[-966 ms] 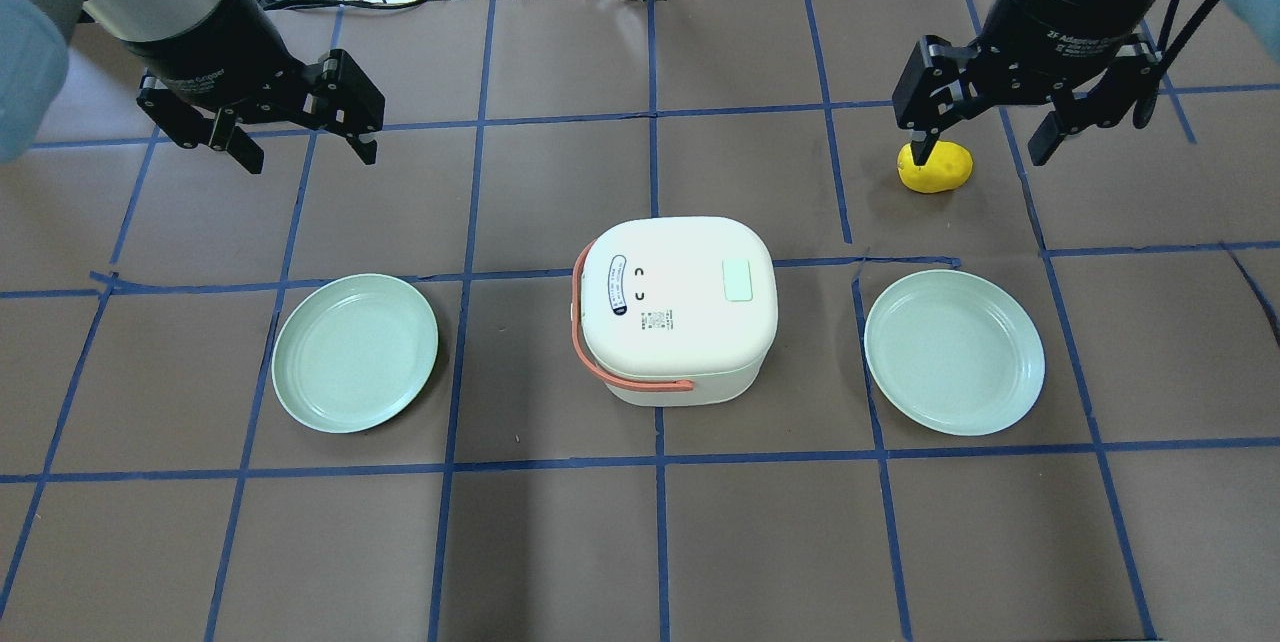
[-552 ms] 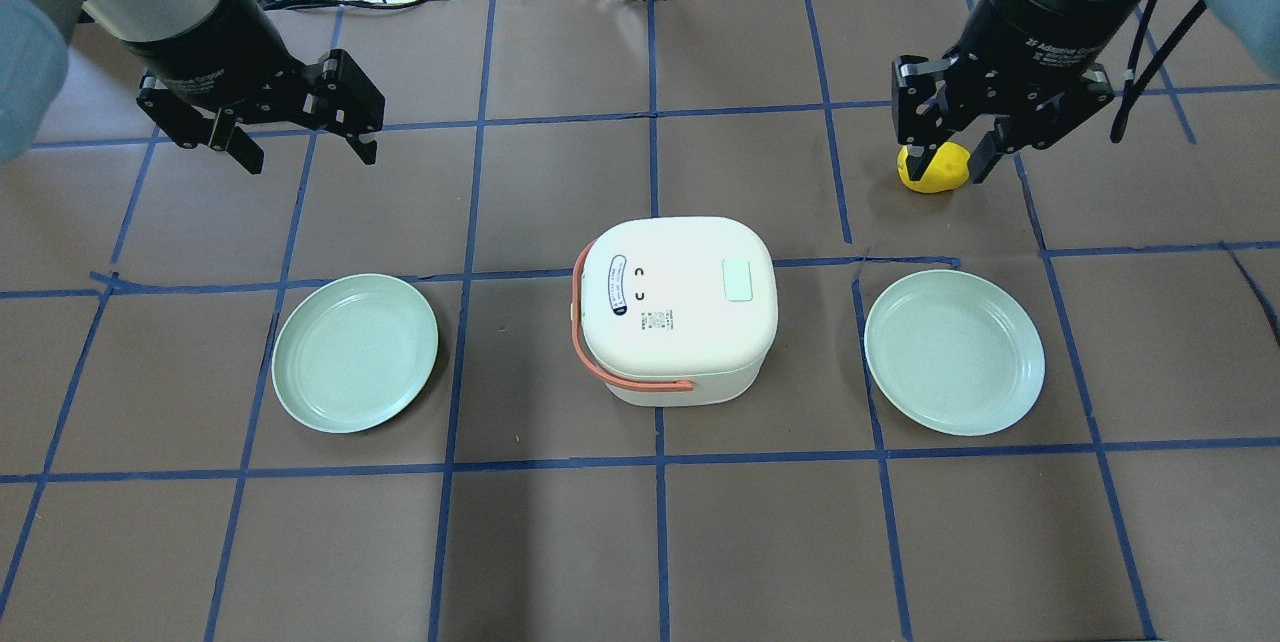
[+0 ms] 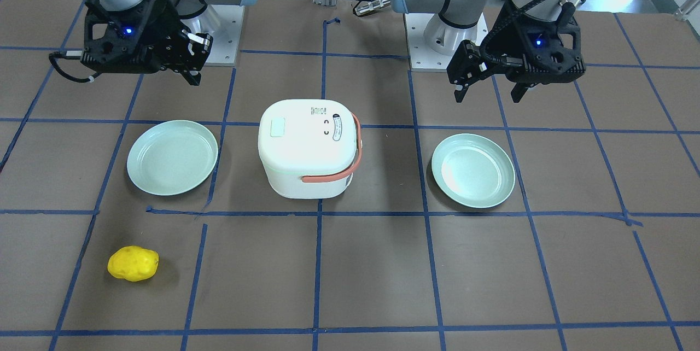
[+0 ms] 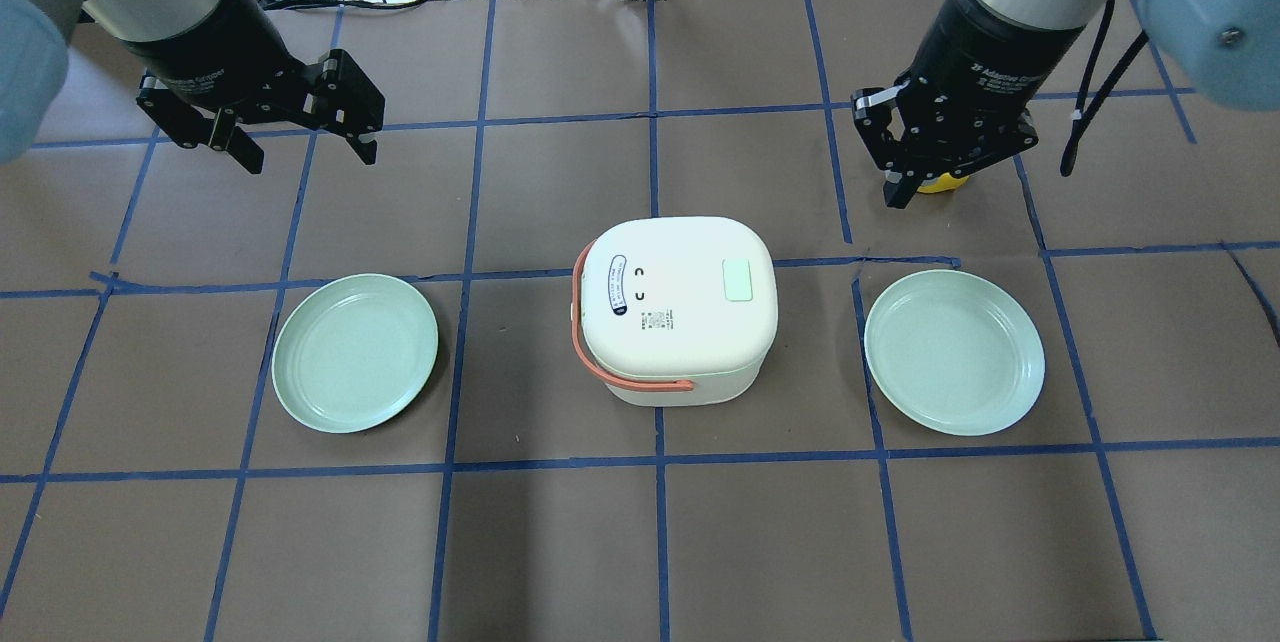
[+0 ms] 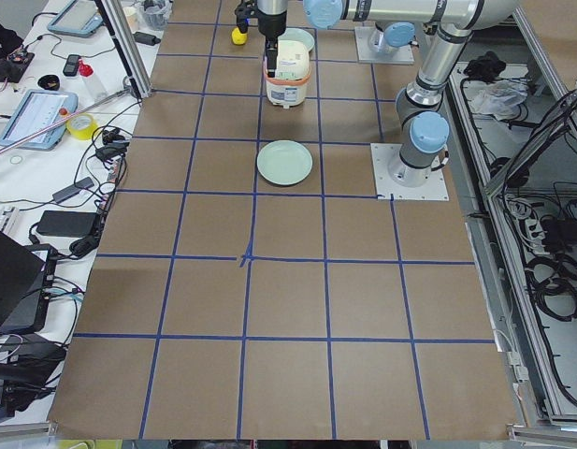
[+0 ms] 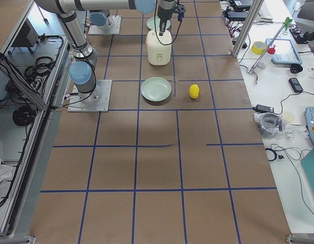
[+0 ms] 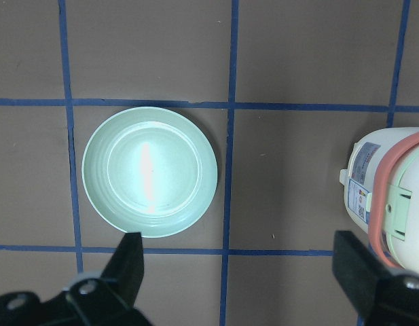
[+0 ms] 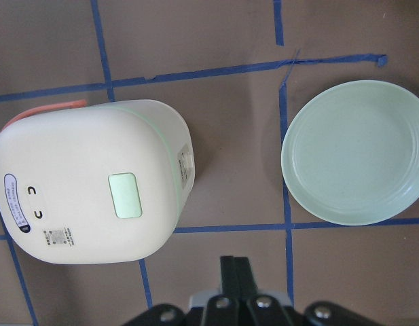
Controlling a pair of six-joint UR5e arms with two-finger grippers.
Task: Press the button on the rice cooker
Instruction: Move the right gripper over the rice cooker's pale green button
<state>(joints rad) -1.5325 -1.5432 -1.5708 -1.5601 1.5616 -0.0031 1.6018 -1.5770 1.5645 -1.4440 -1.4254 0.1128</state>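
The white rice cooker (image 4: 675, 307) with an orange handle stands mid-table, its lid shut. Its pale green button (image 4: 737, 279) is on the lid's right side and also shows in the right wrist view (image 8: 124, 195) and the front view (image 3: 278, 127). My right gripper (image 4: 905, 187) is shut and empty, above the table behind and to the right of the cooker; its fingertips (image 8: 234, 265) are pressed together. My left gripper (image 4: 300, 147) is open and empty, far left at the back, with a plate and the cooker's handle side (image 7: 392, 197) below it.
Two pale green plates lie left (image 4: 355, 352) and right (image 4: 953, 352) of the cooker. A yellow potato (image 3: 133, 263) lies at the far right side, mostly hidden under my right gripper in the overhead view. Cables and tools lie beyond the table's far edge.
My right gripper has shut, turned, and moved left toward the cooker, now covering the potato in the overhead view. The left arm has not moved.
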